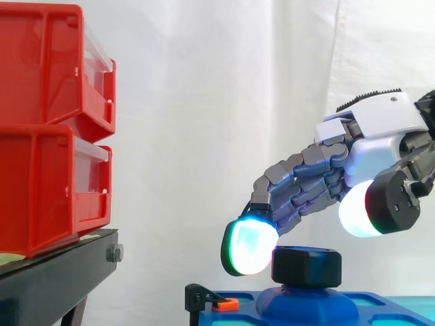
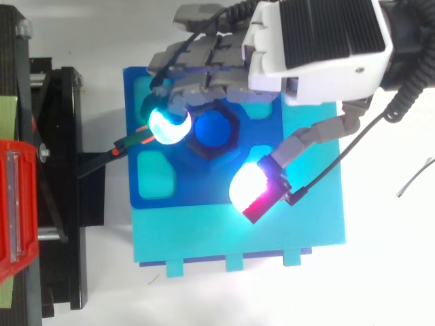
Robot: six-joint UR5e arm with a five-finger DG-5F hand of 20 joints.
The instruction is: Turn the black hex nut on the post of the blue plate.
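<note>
The black hex nut (image 1: 307, 266) sits on the raised post of the blue plate (image 1: 380, 307); from above its ring (image 2: 212, 153) surrounds the blue post top. My hand (image 1: 380, 136) hangs over it from the right, with its fingers bent down over the nut. One glowing fingertip (image 1: 249, 247) is at the nut's left side, touching or nearly touching it. The thumb pad (image 1: 360, 208) floats above and to the right of the nut, apart from it (image 2: 255, 187). Nothing is pinched between thumb and fingers.
The blue plate (image 2: 197, 193) rests on a larger cyan base (image 2: 272, 238). A black clamp with an orange tip (image 1: 217, 302) holds its left edge. Two stacked red bins (image 1: 47, 129) stand on a black stand (image 1: 54, 278) at the left.
</note>
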